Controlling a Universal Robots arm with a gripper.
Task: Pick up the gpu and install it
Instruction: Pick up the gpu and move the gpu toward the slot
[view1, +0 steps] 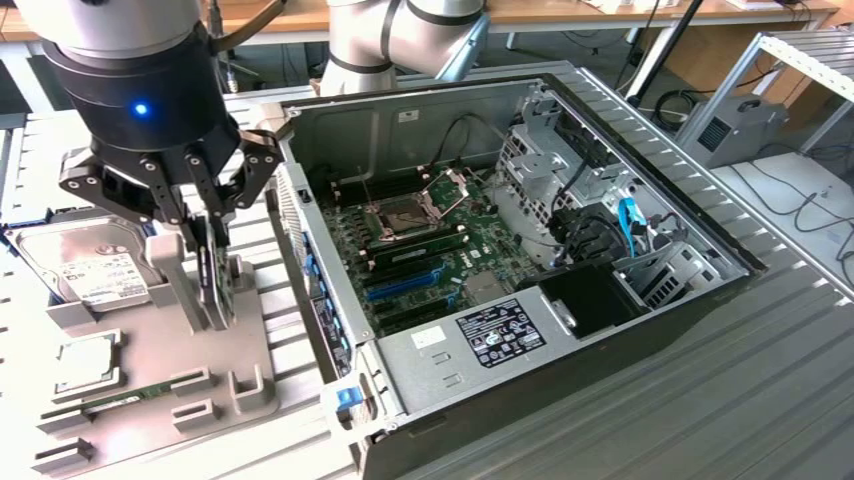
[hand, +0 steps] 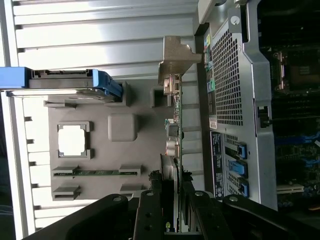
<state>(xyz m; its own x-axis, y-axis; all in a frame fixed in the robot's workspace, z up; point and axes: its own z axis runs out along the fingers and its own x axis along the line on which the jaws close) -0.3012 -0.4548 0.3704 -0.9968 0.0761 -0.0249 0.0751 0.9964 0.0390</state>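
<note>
Grey moulded plastic tray (view1: 160, 335) sits on the ribbed metal table (view1: 641, 410) at the exterior view's left, and the black robot gripper (view1: 208, 265) is right down over it. Its two fingers are drawn about halfway in and pinch the gpu (view1: 222, 302), a thin dark card standing on edge with its lower edge in the tray's slots. Just to the exterior view's left lies a silver hard drive with a white label (view1: 94, 272). Nearer the camera are a square silver processor chip (view1: 87, 362) and a narrow green RAM stick (view1: 127, 398). At the exterior view's right, the open black computer case (view1: 694, 270) lies on its side, its green motherboard (view1: 427, 250) exposed.

Over to the wrist view: the gripper (hand: 175, 202) straddles the gpu (hand: 176, 127), seen edge-on, with a black finger against each face. The card's silver metal end bracket (hand: 177, 55) is at the end away from the fingers. The card runs just beside the case's perforated rear panel (hand: 232, 100), not touching it. On its other side, the tray holds the hard drive, the chip and the RAM stick.
</note>
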